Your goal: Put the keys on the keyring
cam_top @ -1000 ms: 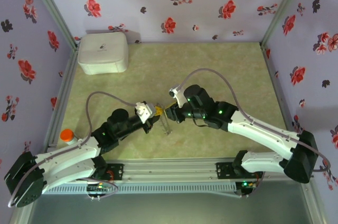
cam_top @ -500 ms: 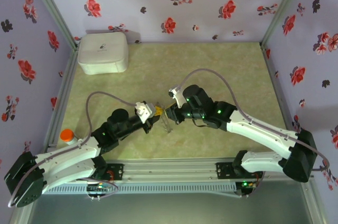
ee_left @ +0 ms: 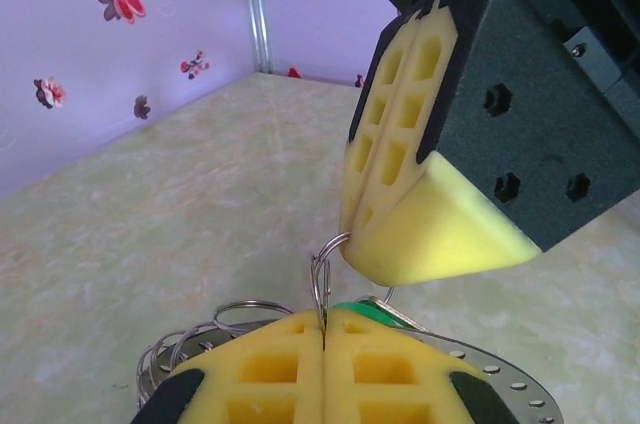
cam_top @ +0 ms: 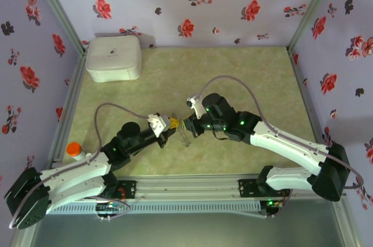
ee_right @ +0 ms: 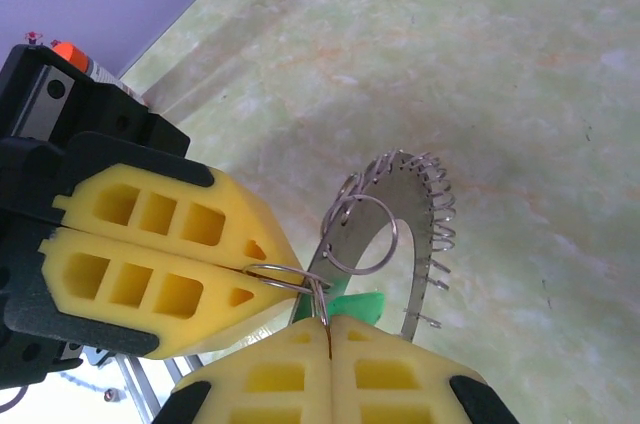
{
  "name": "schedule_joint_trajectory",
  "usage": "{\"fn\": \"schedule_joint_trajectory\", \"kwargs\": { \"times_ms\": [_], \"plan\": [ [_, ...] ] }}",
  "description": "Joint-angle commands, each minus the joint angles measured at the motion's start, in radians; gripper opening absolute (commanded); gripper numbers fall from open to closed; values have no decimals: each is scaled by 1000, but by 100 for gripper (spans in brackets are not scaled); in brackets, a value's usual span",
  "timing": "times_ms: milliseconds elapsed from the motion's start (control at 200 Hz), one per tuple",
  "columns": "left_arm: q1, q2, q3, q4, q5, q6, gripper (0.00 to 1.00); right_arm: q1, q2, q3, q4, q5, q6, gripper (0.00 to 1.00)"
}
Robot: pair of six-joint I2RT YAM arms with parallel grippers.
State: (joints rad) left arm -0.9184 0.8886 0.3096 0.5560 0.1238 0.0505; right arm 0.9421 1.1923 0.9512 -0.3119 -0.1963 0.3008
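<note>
The keyring is a flat grey ring with several small wire loops along its rim. It hangs tilted between the two grippers over the table. The green key sits just past my right gripper, which is shut on a thin wire loop. That loop links with a second wire loop pinched in my shut left gripper. In the left wrist view the right gripper's pads hang right above the left one, and the key peeks out behind them. In the top view both grippers meet tip to tip.
A white rounded box stands at the back left corner. An orange-capped item sits by the left wall near the left arm. A metal rail runs along the near edge. Flowered walls close in three sides.
The right gripper's jaws have closed onto the wire loop. Both arms have stayed almost where they were, tips together.
</note>
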Motion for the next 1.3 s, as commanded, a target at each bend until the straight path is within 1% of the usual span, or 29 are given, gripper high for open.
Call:
{"fn": "schedule_joint_trajectory", "kwargs": {
  "times_ms": [0,420,470,545,605,685,750,870,1005,1095,1190,1295],
  "plan": [
    [-8,-23,-5,148,47,-9,0,-30,-4,-6,-12,18,30,0],
    [-10,-3,-45,257,54,-12,0,-58,21,-21,-34,-60,34,0],
    [-10,2,-46,265,57,-12,0,-62,22,-19,-39,-61,32,3],
    [-10,10,-46,268,61,-13,0,-67,23,-15,-46,-60,26,10],
    [-11,15,-50,272,62,-15,0,-74,19,-3,-63,-48,17,21],
    [-10,24,-56,275,66,-17,0,-83,6,16,-82,-39,-12,31],
    [-11,31,-57,272,77,-18,0,-88,-18,22,-82,-39,-51,36],
    [-11,56,-62,279,122,-24,0,-88,-88,-11,-29,-68,-172,39],
    [-11,101,-85,361,179,-44,0,-88,-200,-144,131,-169,-370,40],
    [-11,129,-94,415,209,-50,0,-88,-256,-224,228,-191,-464,40],
    [-11,144,-98,437,231,-48,0,-88,-254,-224,209,-201,-534,40],
    [-11,148,-97,440,247,-44,0,-88,-227,-195,170,-232,-558,40]
  ]
}}
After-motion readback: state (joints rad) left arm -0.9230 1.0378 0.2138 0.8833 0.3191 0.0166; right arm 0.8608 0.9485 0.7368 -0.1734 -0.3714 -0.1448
